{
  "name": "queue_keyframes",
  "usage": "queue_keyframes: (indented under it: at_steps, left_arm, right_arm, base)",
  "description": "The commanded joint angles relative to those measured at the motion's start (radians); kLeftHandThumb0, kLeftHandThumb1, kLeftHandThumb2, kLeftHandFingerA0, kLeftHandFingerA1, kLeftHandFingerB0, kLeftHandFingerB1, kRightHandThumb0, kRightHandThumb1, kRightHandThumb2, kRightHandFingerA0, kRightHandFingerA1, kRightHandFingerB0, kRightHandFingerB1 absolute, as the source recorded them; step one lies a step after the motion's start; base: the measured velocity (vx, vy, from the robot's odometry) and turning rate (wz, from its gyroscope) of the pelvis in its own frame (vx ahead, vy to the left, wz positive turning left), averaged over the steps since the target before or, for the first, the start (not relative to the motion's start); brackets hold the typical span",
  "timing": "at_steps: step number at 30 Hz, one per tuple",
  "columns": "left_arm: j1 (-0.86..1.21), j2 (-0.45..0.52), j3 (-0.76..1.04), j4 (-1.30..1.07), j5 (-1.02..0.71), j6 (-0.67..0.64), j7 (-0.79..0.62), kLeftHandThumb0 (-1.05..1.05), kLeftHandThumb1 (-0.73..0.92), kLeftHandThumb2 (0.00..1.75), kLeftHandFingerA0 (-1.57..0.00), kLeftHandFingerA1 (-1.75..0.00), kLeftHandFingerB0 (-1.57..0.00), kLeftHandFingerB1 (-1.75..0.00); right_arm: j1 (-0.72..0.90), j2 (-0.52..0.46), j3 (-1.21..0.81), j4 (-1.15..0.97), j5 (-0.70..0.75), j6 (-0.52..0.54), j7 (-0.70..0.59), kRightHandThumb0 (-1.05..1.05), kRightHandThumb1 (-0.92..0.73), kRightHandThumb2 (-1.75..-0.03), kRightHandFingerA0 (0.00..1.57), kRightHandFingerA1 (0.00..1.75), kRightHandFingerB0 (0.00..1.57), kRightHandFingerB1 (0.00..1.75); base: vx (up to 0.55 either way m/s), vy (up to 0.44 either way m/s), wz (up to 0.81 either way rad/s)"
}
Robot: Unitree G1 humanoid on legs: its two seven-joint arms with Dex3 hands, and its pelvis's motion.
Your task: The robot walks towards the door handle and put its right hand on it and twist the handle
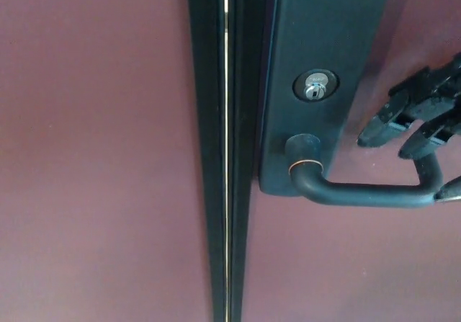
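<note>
- One door handle (pixel 360 191), a dark lever, sits low on one black lock plate (pixel 324 63); its long axis runs left to right.
- The right hand (pixel 421 117) is at the lever's right end, fingers spread just above it, gripping nothing yet.
- One keyhole cylinder (pixel 315 86) sits above the pivot.
- No left hand shows.

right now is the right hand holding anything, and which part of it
The right hand is at the free end of the door handle, fingers above it; the hand is open and holds nothing yet.
</note>
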Motion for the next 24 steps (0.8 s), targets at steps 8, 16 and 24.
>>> queue_keyframes:
  at_steps: [8, 16, 24]
  left_arm:
    - [0.005, 0.008, 0.003, 0.000, -0.005, 0.005, -0.011, -0.43, 0.14, 0.87, -0.86, -0.92, -0.66, -0.81]
    - [0.007, 0.008, 0.001, 0.002, -0.002, 0.003, -0.009, -0.43, 0.14, 0.87, -0.85, -0.92, -0.65, -0.81]
    - [0.007, 0.009, 0.007, -0.002, -0.009, 0.000, -0.017, -0.44, 0.14, 0.87, -0.85, -0.91, -0.65, -0.81]
  right_arm:
    - [-0.027, 0.101, 0.078, -0.050, -0.090, 0.056, 0.025, -0.54, -0.55, -0.57, 0.34, 0.37, 0.38, 0.34]
    - [-0.036, 0.146, 0.133, -0.054, -0.139, 0.076, 0.036, -0.53, -0.55, -0.57, 0.34, 0.37, 0.37, 0.34]
    - [-0.021, 0.163, 0.163, -0.049, -0.191, 0.073, 0.046, -0.54, -0.55, -0.57, 0.35, 0.37, 0.37, 0.33]
  base:
    - [0.00, 0.000, 0.00]
    - [0.00, 0.000, 0.00]
    - [0.00, 0.000, 0.00]
